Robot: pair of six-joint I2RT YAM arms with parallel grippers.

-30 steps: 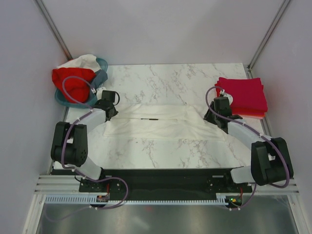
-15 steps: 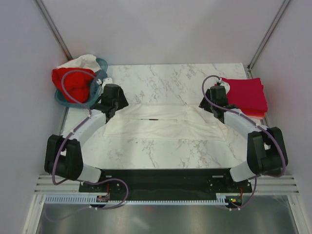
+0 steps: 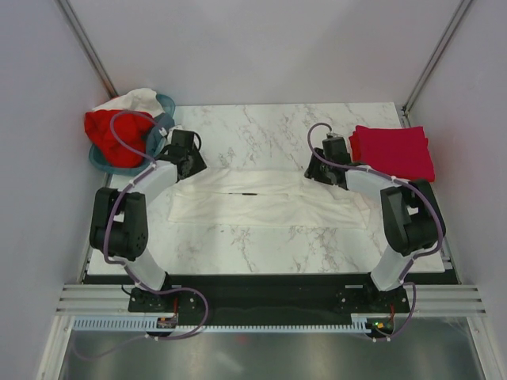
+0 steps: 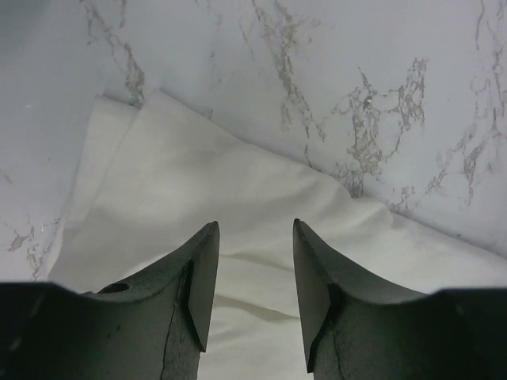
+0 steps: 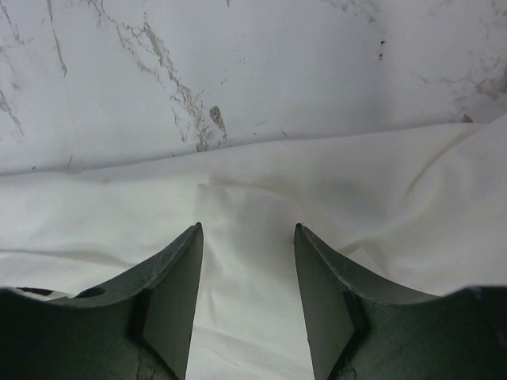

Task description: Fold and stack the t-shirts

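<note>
Marble tabletop (image 3: 269,131) keeps the white t-shirt (image 3: 269,202) flat; my left gripper (image 4: 253,237) and right gripper (image 5: 247,237) hang splayed, empty, above its far edge, likely for folding.

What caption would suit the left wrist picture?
Open left gripper poised over a corner of the white cloth t-shirt on the marble table.

Light: bright, even, diffuse, from overhead.
Colour: cool lilac cast on the walls (image 3: 253,47).
Shadows: soft and faint beside the arms (image 3: 150,186) on the table (image 3: 269,134); gentle grey in the shirt (image 4: 238,190) folds.
Focus: top view sharp; wrist views crisp on cloth, fingers (image 4: 198,277) near-black, edges slightly soft.
</note>
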